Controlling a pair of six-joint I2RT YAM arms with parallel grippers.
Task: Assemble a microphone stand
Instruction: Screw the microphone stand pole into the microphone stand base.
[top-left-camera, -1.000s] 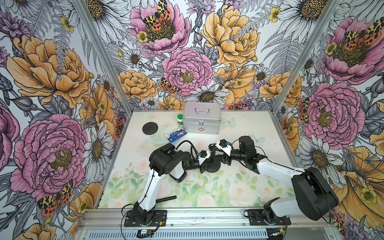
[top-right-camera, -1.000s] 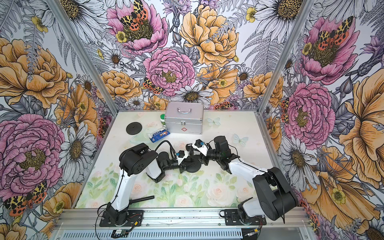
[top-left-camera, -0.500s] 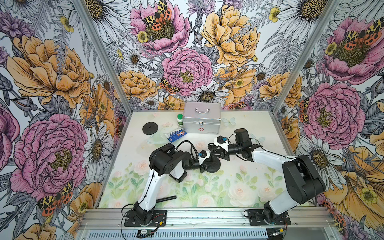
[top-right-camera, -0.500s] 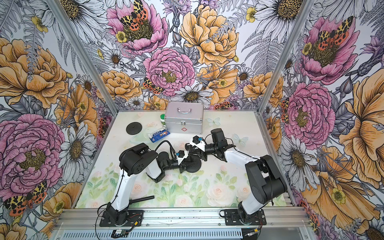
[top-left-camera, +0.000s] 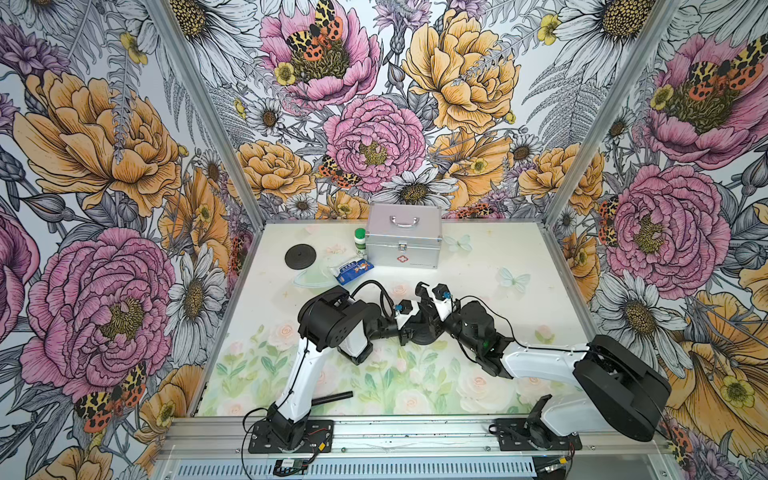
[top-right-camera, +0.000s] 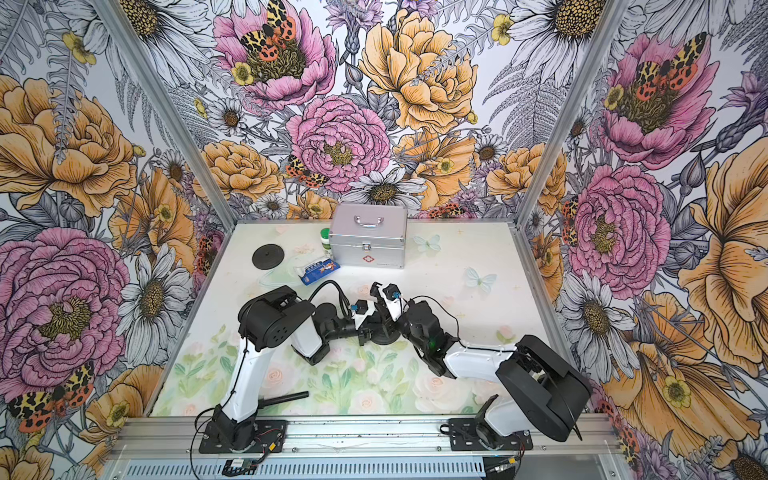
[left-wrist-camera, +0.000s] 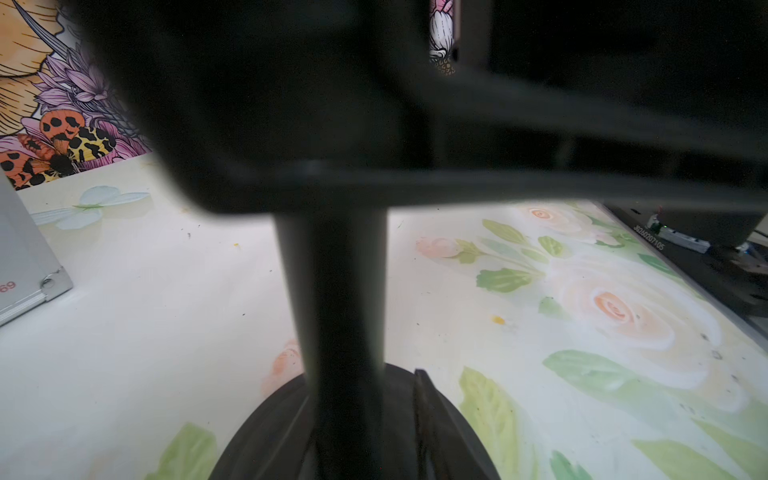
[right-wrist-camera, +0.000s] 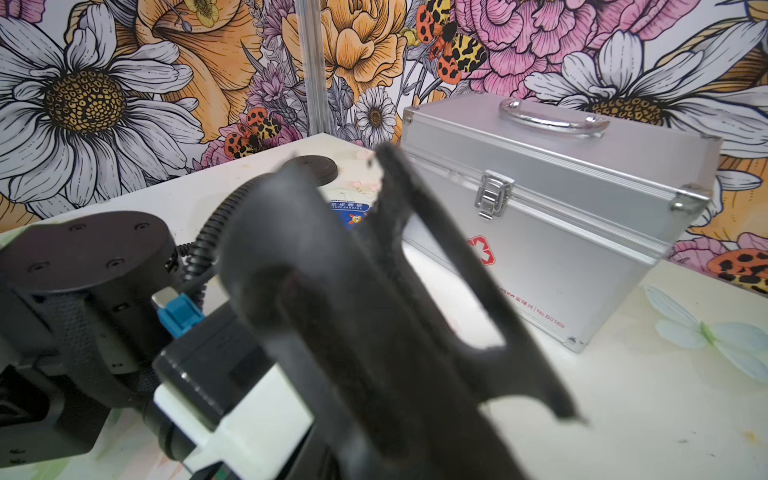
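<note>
vs half a second back: right arm has folded down again. its big black elbow link is low by the near right rail instead of raised, much as it was a full second back. right gripper sits slightly nearer the front and points toward the far wall over the stand. left arm, stand and clutter unmoved.

task's thing: thin black upright pole on a round black base, mid-way across the floral-print table, between the two grippers. left gripper reaches in low, fingers part open around the pole just above the base. in the left wrist view the pole's top is lost in a blurred black mass.

right gripper state: cannot tell. its wrist view gives only a blurred black forked shape, fingers or a held part, unclear which.

around:
- silver aluminium case with a handle and red cross at the far edge
- white bottle with a green cap just beside the case
- blue and white packet in front of the bottle
- flat round black disc further toward the left wall
- short black rod lying by the left arm's foot

all well apart from the stand.

in the way: in both top views the grippers cover the pole. only an edge of the base shows.
</note>
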